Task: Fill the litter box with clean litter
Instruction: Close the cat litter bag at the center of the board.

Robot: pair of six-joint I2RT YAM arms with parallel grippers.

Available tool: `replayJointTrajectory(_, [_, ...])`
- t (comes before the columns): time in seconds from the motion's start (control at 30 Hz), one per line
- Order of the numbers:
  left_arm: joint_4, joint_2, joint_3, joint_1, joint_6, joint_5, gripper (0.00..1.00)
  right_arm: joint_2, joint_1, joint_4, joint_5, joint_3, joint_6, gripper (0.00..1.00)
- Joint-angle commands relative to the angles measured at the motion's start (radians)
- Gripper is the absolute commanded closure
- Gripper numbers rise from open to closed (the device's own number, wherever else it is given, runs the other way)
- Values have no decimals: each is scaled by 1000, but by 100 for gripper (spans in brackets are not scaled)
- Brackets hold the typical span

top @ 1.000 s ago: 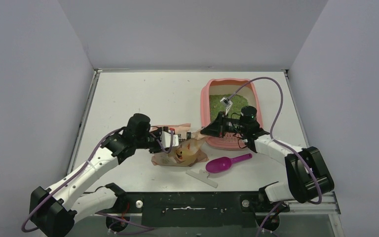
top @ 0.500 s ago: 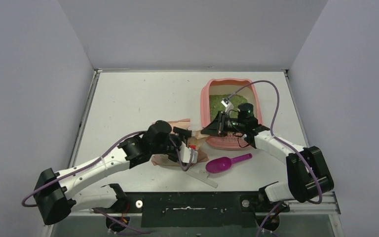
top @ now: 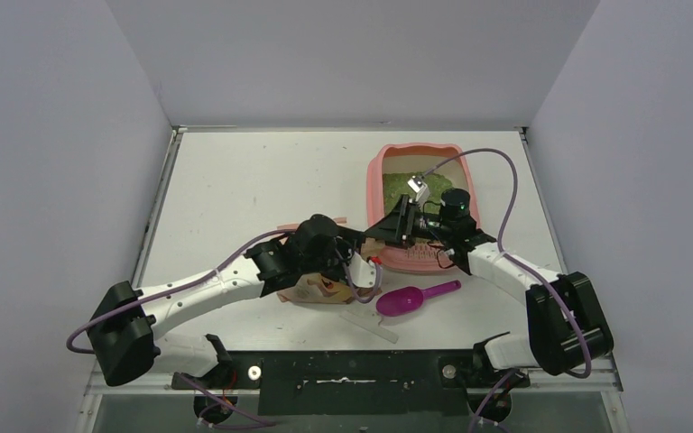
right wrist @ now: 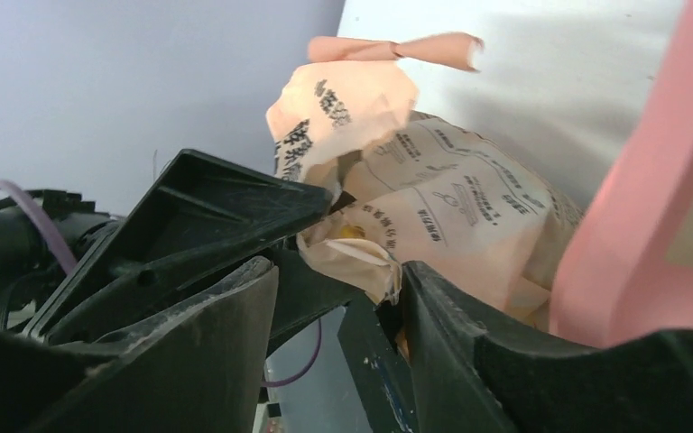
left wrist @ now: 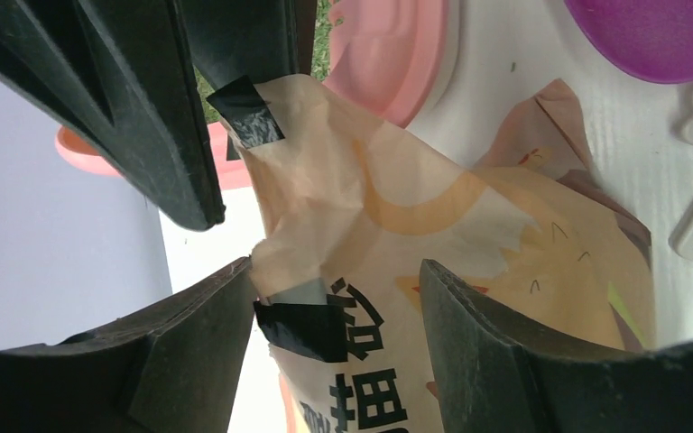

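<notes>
Both claws stand parted at the top of a paper bag.

The left gripper (left wrist: 336, 271) has its jaws wide, with the bag's (left wrist: 433, 207) crumpled, black-taped edge between them. Facing it, the right gripper (right wrist: 341, 271) is also parted, with a crushed scrap of the paper beside one finger. The bag lies on the table (top: 235, 180). Just beside it, at 1 o'clock, sits the litter box (top: 373, 194), holding a green bed of litter (top: 400, 185). A magenta scoop (top: 401, 300) lies at the bag's 4 o'clock.
</notes>
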Motion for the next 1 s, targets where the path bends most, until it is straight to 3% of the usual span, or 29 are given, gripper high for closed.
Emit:
replayJointTrajectory(0.0, [93,-20,8,-1,-9,-36,37,16,33,255,-95,-6,85,46])
replayJointTrajectory(0.17, [123,-47,-31,3,-44,-42,37,127,61,492,-122,-7,195,49])
replayJointTrajectory(0.23, [149,-71,-55,7,-68,-43,37,150,58,513,-135,-3,198,49])
replayJointTrajectory(0.33, [165,-119,-84,19,-102,-33,36,136,42,452,-141,2,132,42])
replayJointTrajectory(0.43, [154,-167,-99,36,-136,-7,34,80,22,253,-144,29,-55,33])
replayJointTrajectory(0.57, [125,-251,-103,53,-200,7,32,-21,21,-162,-86,115,-506,27])
replayJointTrajectory(0.67, [96,-321,-106,81,-278,35,32,-62,21,-233,-153,125,-751,22])
replayJointTrajectory(0.8, [43,-413,-106,94,-412,1,30,-30,38,-241,-174,141,-912,11])
replayJointTrajectory(0.97, [9,-531,-151,97,-621,-57,30,157,35,-879,-210,429,-1331,10])
